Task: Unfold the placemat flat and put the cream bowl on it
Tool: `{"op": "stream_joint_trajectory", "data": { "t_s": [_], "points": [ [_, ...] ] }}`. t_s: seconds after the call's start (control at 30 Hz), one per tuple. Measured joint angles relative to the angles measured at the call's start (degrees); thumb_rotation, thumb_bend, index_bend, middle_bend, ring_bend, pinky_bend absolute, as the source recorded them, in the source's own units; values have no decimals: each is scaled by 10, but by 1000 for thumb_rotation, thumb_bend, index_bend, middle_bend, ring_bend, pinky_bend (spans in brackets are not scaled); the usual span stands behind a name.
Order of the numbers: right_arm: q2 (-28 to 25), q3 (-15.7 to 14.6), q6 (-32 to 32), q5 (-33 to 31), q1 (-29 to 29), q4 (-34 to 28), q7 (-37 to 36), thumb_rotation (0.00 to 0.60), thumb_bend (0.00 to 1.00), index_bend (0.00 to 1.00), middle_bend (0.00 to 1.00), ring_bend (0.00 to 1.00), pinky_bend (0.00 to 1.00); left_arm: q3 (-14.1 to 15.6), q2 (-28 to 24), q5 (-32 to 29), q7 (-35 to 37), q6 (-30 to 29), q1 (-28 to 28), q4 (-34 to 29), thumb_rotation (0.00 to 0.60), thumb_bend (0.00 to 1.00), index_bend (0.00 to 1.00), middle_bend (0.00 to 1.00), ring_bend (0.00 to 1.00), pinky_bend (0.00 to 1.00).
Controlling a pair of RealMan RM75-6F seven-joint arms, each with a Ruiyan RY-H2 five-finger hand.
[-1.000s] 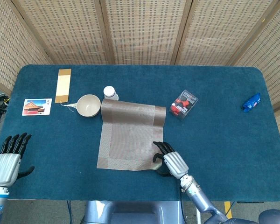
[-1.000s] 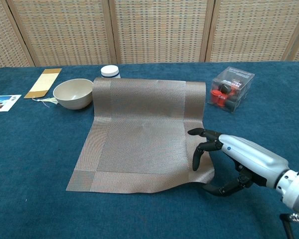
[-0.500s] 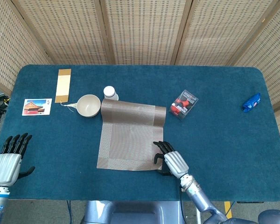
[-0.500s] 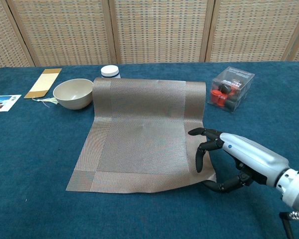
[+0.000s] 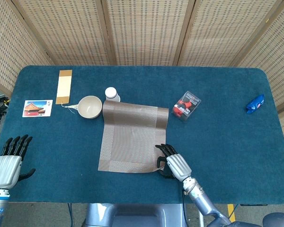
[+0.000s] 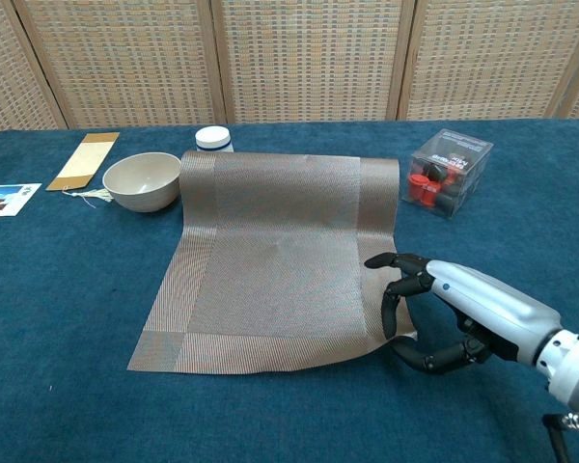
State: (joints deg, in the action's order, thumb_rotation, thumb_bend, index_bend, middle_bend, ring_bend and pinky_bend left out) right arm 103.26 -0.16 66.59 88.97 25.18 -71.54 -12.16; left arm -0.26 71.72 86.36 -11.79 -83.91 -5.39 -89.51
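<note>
The brown woven placemat (image 5: 132,137) lies spread in the middle of the blue table, its far edge still curled up as a raised band (image 6: 289,178). My right hand (image 6: 463,304) is at the mat's near right corner, fingers (image 6: 391,304) curled over the top and the thumb hooked beneath, pinching the slightly lifted corner. In the head view that right hand (image 5: 175,163) shows at the same corner. The cream bowl (image 5: 90,107) stands upright and empty just left of the mat's far left corner, off the mat (image 6: 142,180). My left hand (image 5: 7,163) rests open at the near left table edge.
A white-lidded jar (image 5: 111,93) stands behind the mat next to the bowl. A clear box with red contents (image 5: 186,106) sits right of the mat. A wooden strip (image 5: 64,86) and a postcard (image 5: 37,108) lie far left; a blue object (image 5: 255,103) far right.
My right hand's thumb has curled in under the mat's near right corner and the fingers have closed over it. The hand has drawn slightly toward me. The left hand has stayed still.
</note>
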Motion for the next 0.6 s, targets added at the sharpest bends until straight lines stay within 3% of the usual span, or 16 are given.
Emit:
{"op": "stream_joint_trajectory", "data": {
  "t_s": [0.33,0.6],
  "points": [
    [-15,-2,8,5,-3,-15,3,600,622,653,171,0,0,-1,1,-3,2,3,-1,4,600,155,0,0,0,0],
    [-67,-10,48,21,-19,-63,12,600,617,653,171,1,0,-1,3,-2,-3,1,0,3,600,156,0,0,0,0]
  ]
}}
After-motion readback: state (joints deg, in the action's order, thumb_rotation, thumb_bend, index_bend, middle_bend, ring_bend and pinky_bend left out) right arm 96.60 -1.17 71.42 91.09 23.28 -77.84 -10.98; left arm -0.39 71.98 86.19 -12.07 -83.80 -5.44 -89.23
